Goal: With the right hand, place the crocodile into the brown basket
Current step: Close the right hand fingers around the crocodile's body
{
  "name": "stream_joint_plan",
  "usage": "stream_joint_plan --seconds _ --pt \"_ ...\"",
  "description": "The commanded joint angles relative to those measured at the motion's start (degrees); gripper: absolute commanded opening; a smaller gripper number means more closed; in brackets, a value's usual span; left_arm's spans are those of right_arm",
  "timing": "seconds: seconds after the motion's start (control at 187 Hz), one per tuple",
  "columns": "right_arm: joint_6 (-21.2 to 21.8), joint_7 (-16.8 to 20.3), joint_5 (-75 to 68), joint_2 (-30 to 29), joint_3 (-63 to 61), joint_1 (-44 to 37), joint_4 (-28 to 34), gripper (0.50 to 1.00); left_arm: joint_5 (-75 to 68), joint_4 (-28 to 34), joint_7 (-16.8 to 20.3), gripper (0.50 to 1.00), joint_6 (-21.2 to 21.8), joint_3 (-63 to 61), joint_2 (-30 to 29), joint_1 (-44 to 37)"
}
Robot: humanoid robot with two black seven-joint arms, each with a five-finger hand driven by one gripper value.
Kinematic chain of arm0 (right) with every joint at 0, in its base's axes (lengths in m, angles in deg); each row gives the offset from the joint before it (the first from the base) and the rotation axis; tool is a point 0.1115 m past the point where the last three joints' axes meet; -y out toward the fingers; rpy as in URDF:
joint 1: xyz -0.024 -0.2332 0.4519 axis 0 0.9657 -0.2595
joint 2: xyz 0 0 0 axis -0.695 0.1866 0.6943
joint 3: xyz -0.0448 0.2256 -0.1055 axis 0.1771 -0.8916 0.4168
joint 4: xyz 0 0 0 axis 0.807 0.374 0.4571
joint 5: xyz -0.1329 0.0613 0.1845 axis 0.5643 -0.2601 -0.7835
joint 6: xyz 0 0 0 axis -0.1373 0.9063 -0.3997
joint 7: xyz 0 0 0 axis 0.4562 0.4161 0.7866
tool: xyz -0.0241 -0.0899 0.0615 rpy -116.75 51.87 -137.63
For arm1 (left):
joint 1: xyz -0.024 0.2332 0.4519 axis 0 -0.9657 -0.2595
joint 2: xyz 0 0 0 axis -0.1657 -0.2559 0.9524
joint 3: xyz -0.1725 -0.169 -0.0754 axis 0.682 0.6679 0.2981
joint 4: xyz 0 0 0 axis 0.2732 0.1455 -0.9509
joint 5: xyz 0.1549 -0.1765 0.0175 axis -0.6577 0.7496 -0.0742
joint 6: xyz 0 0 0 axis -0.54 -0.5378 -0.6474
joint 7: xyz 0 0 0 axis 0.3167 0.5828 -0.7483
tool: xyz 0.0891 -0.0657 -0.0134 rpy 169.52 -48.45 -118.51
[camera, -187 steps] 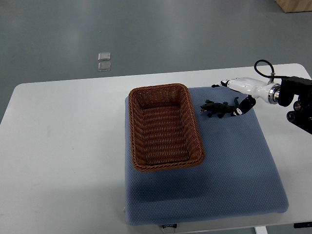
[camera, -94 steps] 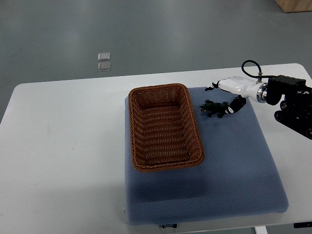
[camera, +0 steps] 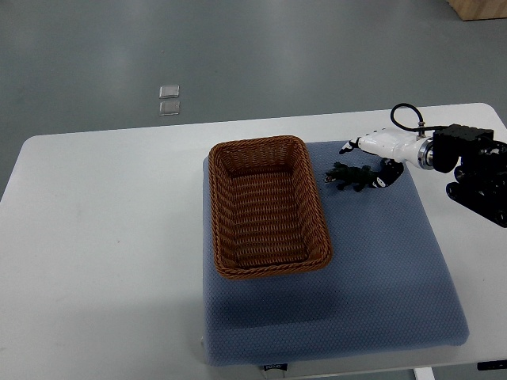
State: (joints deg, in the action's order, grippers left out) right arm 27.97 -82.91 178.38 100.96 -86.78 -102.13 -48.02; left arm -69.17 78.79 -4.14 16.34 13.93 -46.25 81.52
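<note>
A dark green toy crocodile lies on the blue mat, just right of the brown wicker basket, whose inside holds nothing. My right hand reaches in from the right edge and sits at the crocodile's tail end. Its white fingers point left above the toy, and its dark thumb rests on the mat by the tail. The fingers are spread around the tail and have not closed on it. The left arm does not show.
The blue mat covers the right half of the white table. The mat's lower right part is bare. Two small clear squares lie on the grey floor beyond the table.
My right hand has stayed at the crocodile's tail. The crocodile has stayed where it lay.
</note>
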Motion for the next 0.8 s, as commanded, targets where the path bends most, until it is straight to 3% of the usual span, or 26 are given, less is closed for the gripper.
stream_joint_plan --seconds 0.0,0.577,0.796 --pt "0.0 0.0 0.2 -0.2 0.0 0.0 -0.1 0.84 0.0 0.0 0.0 1.0 0.0 0.0 0.0 0.0" --pt "0.0 0.0 1.1 -1.4 1.2 0.0 -1.2 0.78 0.0 0.0 0.0 1.0 0.0 0.0 0.0 0.0" --pt "0.0 0.0 1.1 -1.4 1.2 0.1 -1.3 0.727 0.0 0.0 0.0 1.0 0.0 0.0 0.0 0.0"
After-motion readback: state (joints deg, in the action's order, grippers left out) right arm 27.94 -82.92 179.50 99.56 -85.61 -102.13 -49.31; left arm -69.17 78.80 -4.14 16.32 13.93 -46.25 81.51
